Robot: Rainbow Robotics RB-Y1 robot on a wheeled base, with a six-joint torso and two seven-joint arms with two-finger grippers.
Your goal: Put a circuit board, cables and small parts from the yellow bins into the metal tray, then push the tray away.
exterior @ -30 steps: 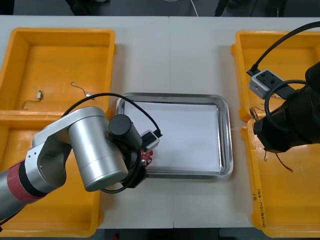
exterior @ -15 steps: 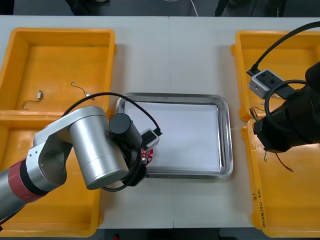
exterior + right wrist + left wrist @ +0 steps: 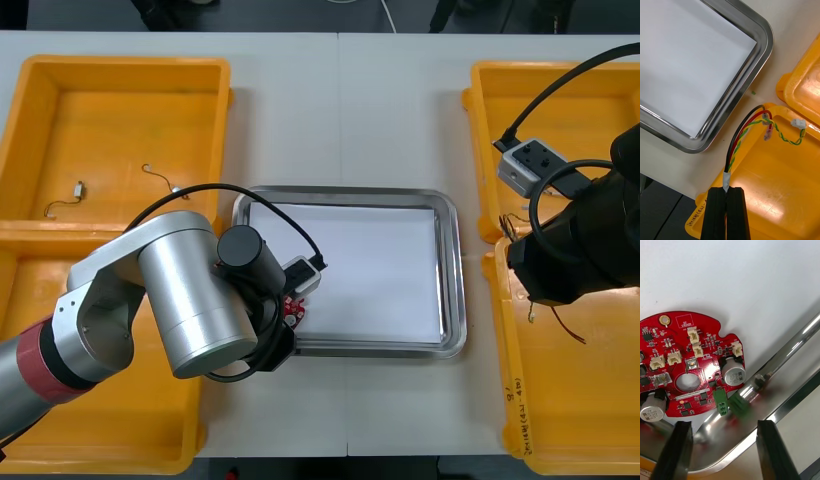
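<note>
left wrist view: left tool (image 3: 722,426) released; the board (image 3: 688,363), shifted slightly inward, lies in the tray's (image 3: 790,352) near left corner, delivered. right tool (image 3: 727,190) clenches a cable (image 3: 733,150).

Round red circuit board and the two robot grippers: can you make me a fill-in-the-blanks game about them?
The round red circuit board lies in the shiny metal tray, whose inside is ____.
The left gripper, over that board, has its black fingers ____.
The right gripper is ____ on a black, red and yellow cable above a yellow plastic bin.
Missing words: white; open; shut.
</note>
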